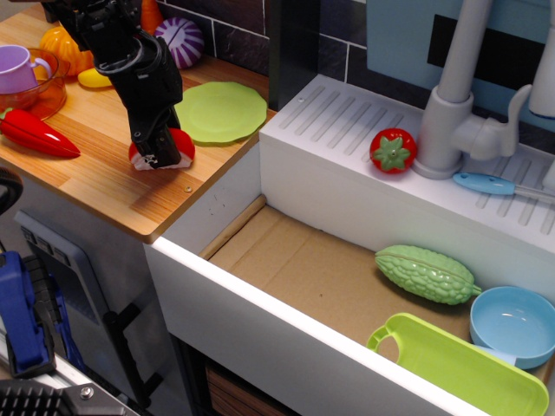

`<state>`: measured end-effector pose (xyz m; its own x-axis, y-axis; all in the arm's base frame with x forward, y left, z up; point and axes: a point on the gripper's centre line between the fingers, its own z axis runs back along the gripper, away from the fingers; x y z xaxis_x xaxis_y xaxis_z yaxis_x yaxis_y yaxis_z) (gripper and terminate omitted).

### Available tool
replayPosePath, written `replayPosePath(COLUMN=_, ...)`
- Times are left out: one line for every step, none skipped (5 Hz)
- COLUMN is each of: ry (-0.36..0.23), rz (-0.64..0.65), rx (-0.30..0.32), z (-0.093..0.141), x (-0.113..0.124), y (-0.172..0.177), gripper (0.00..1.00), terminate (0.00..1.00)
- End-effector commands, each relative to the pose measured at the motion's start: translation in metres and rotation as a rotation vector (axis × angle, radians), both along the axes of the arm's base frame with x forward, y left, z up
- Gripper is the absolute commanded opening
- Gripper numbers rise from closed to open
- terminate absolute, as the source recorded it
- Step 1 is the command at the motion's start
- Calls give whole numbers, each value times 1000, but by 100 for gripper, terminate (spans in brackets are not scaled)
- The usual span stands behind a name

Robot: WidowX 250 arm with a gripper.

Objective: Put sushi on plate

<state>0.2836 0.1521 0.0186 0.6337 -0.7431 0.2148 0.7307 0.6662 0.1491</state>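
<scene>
The sushi (pixel 183 144), a glossy red top on a white base, rests on the wooden counter (pixel 95 178) just in front of the plate. The plate (pixel 221 111) is flat, round and light green, and lies at the counter's back right by the sink wall. My black gripper (pixel 159 156) is lowered right over the sushi, with red showing on both sides of its fingers. The jaws look open around the sushi, and the near finger hides its middle. The sushi still sits on the counter.
A red chili pepper (pixel 35 134), an orange bowl with a purple cup (pixel 24 74), a yellow-orange gourd and a purple onion (pixel 182 39) lie left and behind. To the right is the sink, with a tomato (pixel 393 149), a green bitter gourd (pixel 425 273), a blue bowl (pixel 516 325) and a lime tray (pixel 468 368).
</scene>
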Motion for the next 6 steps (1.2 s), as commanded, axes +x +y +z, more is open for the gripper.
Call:
replayPosePath(ry=-4, rz=14, rx=46, z=35, x=9, y=2, gripper=0, terminate=0)
replayPosePath(ry=-7, rz=-2, rx=72, z=50, x=25, y=-3, gripper=0, terminate=0)
replayPosePath(ry=-37, rz=-46, rx=105, z=58, x=46, y=-3, gripper=0, terminate=0)
replayPosePath(ry=-61, rz=-75, rx=106, z=55, x=64, y=2, gripper=0, terminate=0)
replayPosePath(ry=-84, rz=-88, rx=55, z=46, x=75, y=7, gripper=0, terminate=0)
replayPosePath(ry=-110, rz=-110, rx=46, z=39, x=80, y=7, gripper=0, terminate=0)
